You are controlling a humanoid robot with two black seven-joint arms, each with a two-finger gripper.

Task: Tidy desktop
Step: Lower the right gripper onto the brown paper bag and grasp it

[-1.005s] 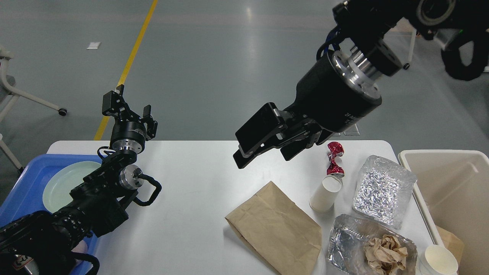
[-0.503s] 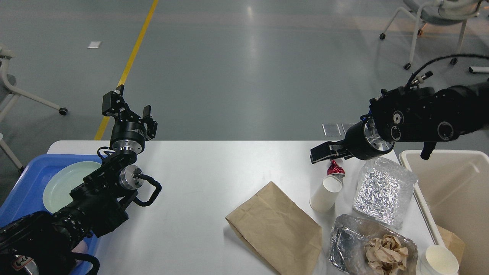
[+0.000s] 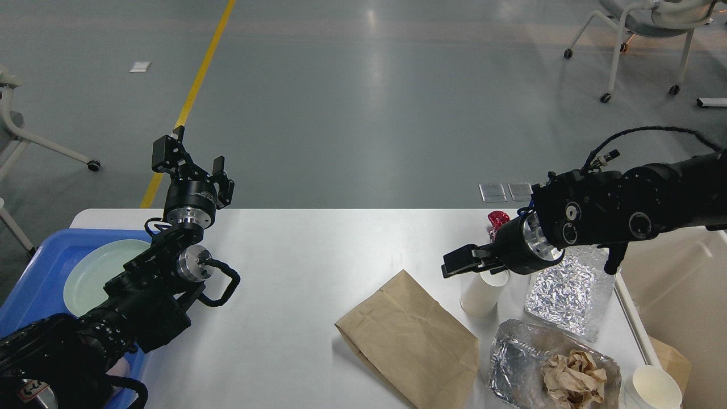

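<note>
Your right arm has swung a long way in the last second: from high over the middle of the desktop (image 3: 284, 267), out to the right, and now it has dropped lower and come back toward the near side. Your right gripper (image 3: 454, 264) hangs just above the mouth of the upright white paper cup (image 3: 481, 293), its dark fingers pointing left. It is seen edge-on, so you cannot tell whether it is open or closed, and nothing shows between the fingers.

The red crumpled wrapper (image 3: 498, 218) is now mostly hidden behind the wrist, with only its far end showing. The clutter itself has not shifted. The brown paper bag (image 3: 412, 338) lies flat left of the cup, one foil tray (image 3: 562, 295) sits to the cup's right, and another foil tray (image 3: 519, 363) holding crumpled brown paper sits nearer. A second paper cup (image 3: 653, 386) stands at the near right corner, beside the beige bin (image 3: 676, 267).

Your left gripper (image 3: 190, 162) has not moved. It stands open and empty at the far left, above the blue tray (image 3: 34, 284) with its pale green plate (image 3: 91, 272).

Read this as an approach to the cup. Nothing is picked yet, and the whole right side of the desktop is left to clear.
</note>
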